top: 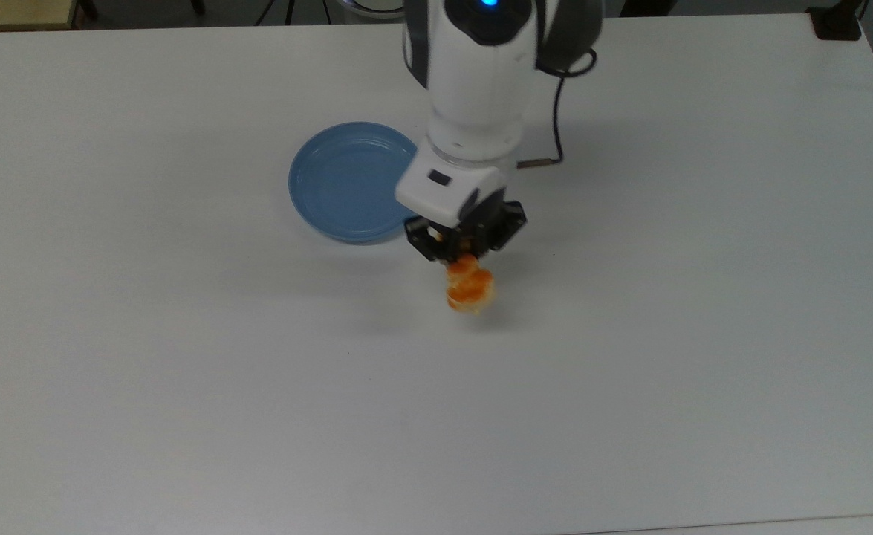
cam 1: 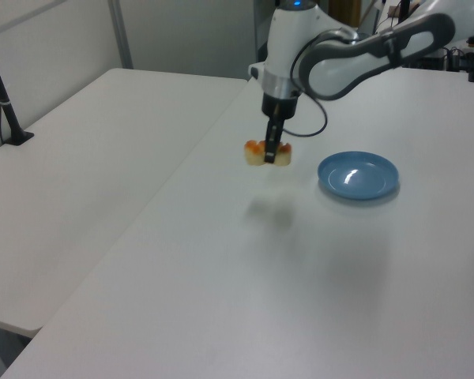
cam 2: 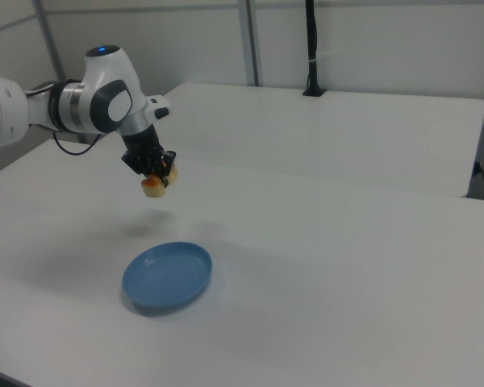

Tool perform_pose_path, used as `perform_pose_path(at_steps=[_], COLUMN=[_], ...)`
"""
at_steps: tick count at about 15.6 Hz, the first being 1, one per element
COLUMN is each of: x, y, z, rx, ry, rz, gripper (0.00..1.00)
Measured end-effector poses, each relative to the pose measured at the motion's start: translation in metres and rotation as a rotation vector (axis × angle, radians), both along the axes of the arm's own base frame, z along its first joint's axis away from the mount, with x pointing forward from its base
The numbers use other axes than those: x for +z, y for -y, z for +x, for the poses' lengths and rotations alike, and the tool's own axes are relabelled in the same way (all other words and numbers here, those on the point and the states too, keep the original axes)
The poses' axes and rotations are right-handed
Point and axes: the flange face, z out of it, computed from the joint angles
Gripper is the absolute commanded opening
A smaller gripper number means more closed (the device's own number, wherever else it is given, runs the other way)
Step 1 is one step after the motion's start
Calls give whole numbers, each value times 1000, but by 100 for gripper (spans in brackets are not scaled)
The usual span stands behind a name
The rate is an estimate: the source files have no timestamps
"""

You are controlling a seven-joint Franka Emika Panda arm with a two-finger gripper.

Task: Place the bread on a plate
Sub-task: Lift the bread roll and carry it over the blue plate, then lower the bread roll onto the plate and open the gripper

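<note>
Orange-brown lumps catch my eye first: the bread (top: 470, 288) hangs in the air, pinched across its middle by the gripper (top: 466, 249), whose two dark fingers are closed on it from either side. In the left view I can see the loaf (cam 1: 268, 152) clear of the table (cam 1: 221, 300), with its soft shadow lying on the white surface below and a little nearer the camera. From the right view the same holds (the loaf (cam 2: 156, 184) sits well above the tabletop, a faint shadow under it).

I see the plate (top: 359, 182), light blue and round, lying flat on the table with nothing in it. In the top view the bread is just off the plate's lower right rim, not over the dish itself; the white wrist of the arm (top: 473, 89) covers a sliver of the plate's right edge. In the left view the plate (cam 1: 358, 175) is to the right of the held loaf, and in the right view the plate (cam 2: 168, 276) lies below and slightly right of the gripper (cam 2: 153, 168).

A black cable (top: 555, 111) loops beside the wrist.
</note>
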Motion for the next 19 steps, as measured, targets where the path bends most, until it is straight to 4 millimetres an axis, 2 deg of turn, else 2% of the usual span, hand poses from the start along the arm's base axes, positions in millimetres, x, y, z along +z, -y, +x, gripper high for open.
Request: perform_pose_path(at_steps=[4, 7, 10, 14, 17, 19], x=[17, 16, 1, -24, -42, -51], y=[48, 73, 84, 103, 114, 115], z=[-35, -64, -85, -97, -105, -109], rx=[-3, 3, -6, -16, -15, -15], ry=[-95, -142, -187, -241, -268, -270], rz=[3, 12, 17, -6, -31, -34], gripper=[27, 29, 29, 29, 37, 46])
